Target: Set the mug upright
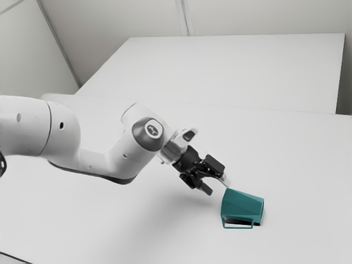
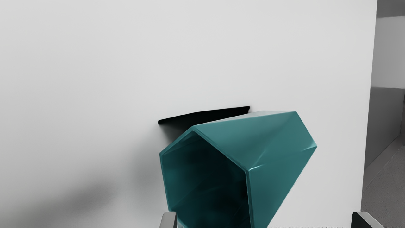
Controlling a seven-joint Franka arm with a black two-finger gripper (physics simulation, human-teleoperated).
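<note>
The jaws of the black gripper [image 1: 216,186] are spread wide, with nothing pinched between them. The wrist view shows both tips of the gripper [image 2: 266,219] well apart: 1 tip overlaps the lower rim of the mug [image 2: 275,142] in that view, though I can't tell whether they touch, and the other has bare tabletop between it and the mug. The teal, faceted mug is lying on its side on the table [image 1: 297,165], just off the fingertips, its mouth [image 2: 208,183] turned toward the gripper. The wrist view looks right into that dark, angular opening and shows the body narrowing away toward the base. The exterior view gives the mug from the side instead, base toward the exterior view's right, and it brings out the handle [image 1: 238,227], a thin squared loop along the mug's near side, low against the table. There is black shading beneath the mug there, while the wrist view has a hard-edged black patch [image 2: 205,117] beside it. The arm [image 1: 104,159] comes in from the exterior view's left, bending down to the gripper, with a soft shadow on the table below. Farther out, the exterior view adds a 2nd pale surface [image 1: 236,71] behind the table and plain walls [image 1: 104,33]; the wrist view has the table's straight edge, with grey floor [image 2: 386,190] beyond it.
</note>
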